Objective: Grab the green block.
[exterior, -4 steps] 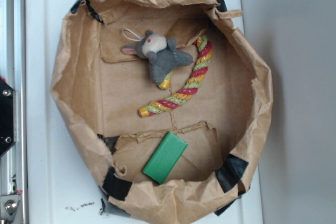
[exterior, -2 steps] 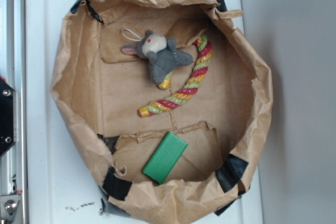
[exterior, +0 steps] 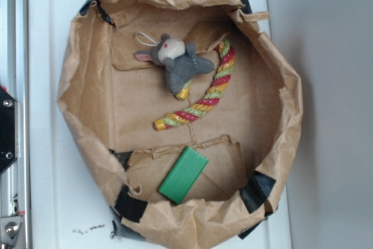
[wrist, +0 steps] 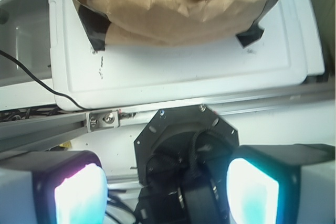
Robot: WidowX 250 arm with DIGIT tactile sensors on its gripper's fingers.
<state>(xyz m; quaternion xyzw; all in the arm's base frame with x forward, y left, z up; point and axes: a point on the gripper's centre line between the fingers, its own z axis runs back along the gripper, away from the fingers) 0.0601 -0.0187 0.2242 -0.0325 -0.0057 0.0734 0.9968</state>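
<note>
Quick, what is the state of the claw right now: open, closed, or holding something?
Claw: open, holding nothing; its two fingers stand wide apart, far from the green block in the paper bag.

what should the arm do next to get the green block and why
Probably travel forward over the paper bag's near wall, then descend. The green block lies flat and untouched inside, while the wrist view shows the gripper open, outside the bag above the robot base.
</note>
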